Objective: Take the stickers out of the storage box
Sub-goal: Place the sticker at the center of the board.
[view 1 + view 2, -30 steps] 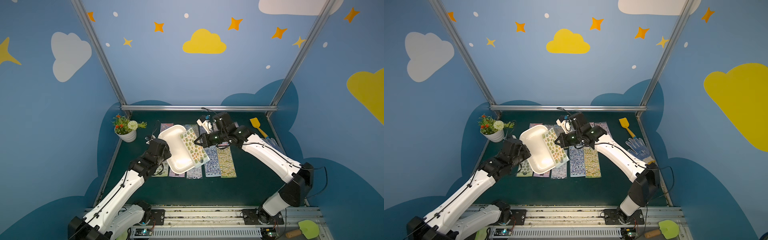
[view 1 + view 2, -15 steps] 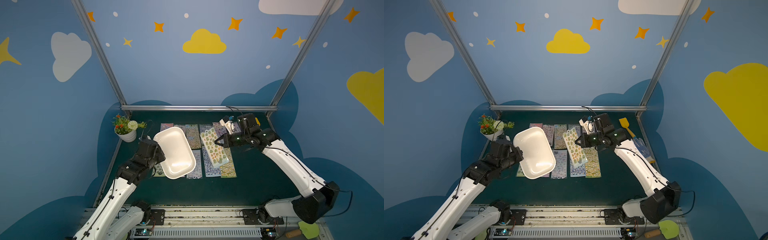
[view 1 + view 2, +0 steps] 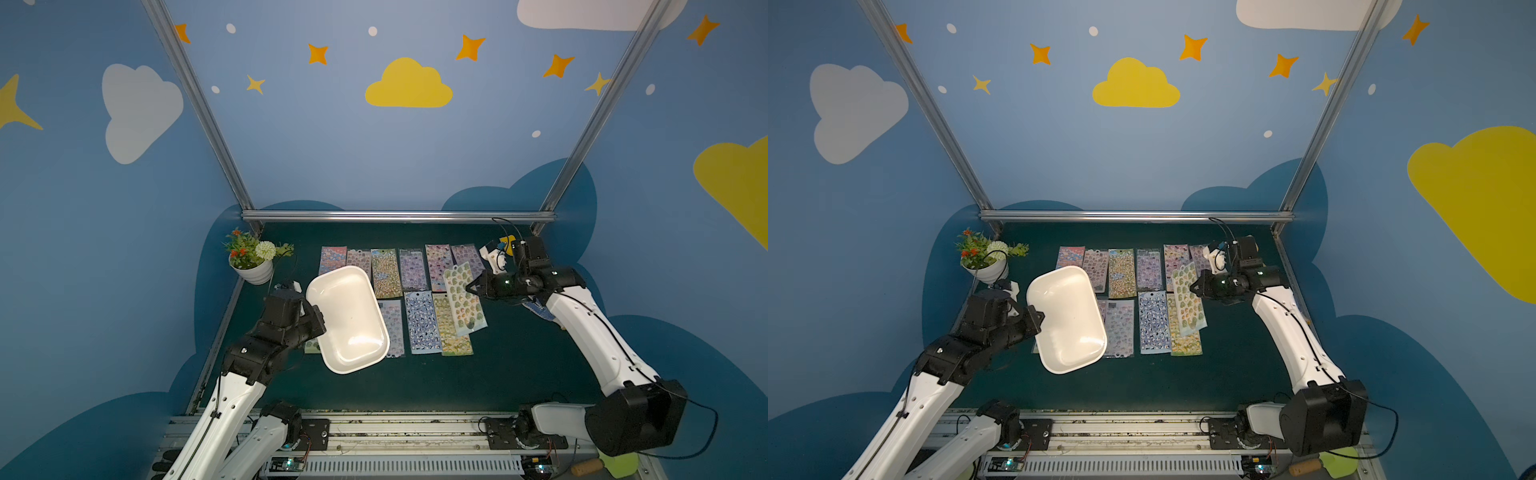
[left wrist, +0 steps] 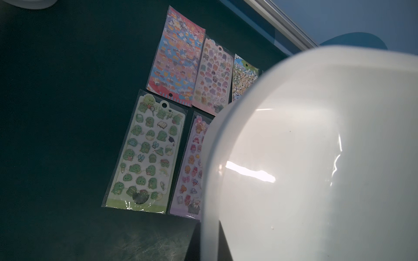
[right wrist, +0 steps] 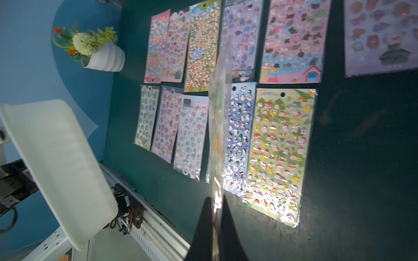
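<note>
The white storage box (image 3: 349,320) (image 3: 1067,320) hangs tilted over the left part of the mat, and its inside shows bare. My left gripper (image 3: 316,318) (image 3: 1038,318) is shut on its rim; in the left wrist view the rim (image 4: 209,203) runs between the jaws. My right gripper (image 3: 471,288) (image 3: 1194,288) is shut on one green-yellow sheet of stickers (image 3: 463,303) (image 3: 1187,299), held above the mat right of the box and seen edge-on (image 5: 218,126) in the right wrist view. Several other sheets of stickers (image 3: 419,324) (image 5: 280,144) (image 4: 144,153) lie flat in two rows.
A white ribbed flower pot (image 3: 251,259) (image 5: 104,58) stands at the back left corner. A yellow spatula (image 3: 508,240) lies at the back right behind my right wrist. The metal rail (image 3: 374,428) runs along the front edge.
My right gripper has drawn the green-yellow sheet away from the box and carried it to the right. My left arm has swung the box to the left and towards the front.
</note>
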